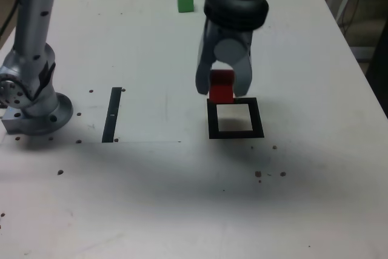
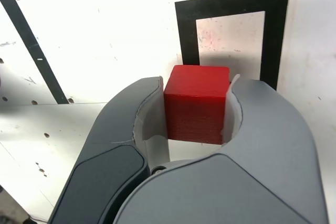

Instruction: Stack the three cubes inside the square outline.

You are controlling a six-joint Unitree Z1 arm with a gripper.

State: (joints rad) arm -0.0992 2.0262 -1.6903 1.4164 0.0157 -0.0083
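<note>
White table [image 1: 315, 210] | gripper [image 1: 223, 86] clamped on red cube [image 1: 222, 86] | above square outline [image 1: 236, 133]

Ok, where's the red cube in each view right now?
Exterior view: the red cube is held in the tool, right of centre, at the far edge of the square outline.
Wrist view: red cube at centre, clamped between the tool's jaws.
Shared landmark: the square outline, just beyond the cube in the wrist view.
</note>
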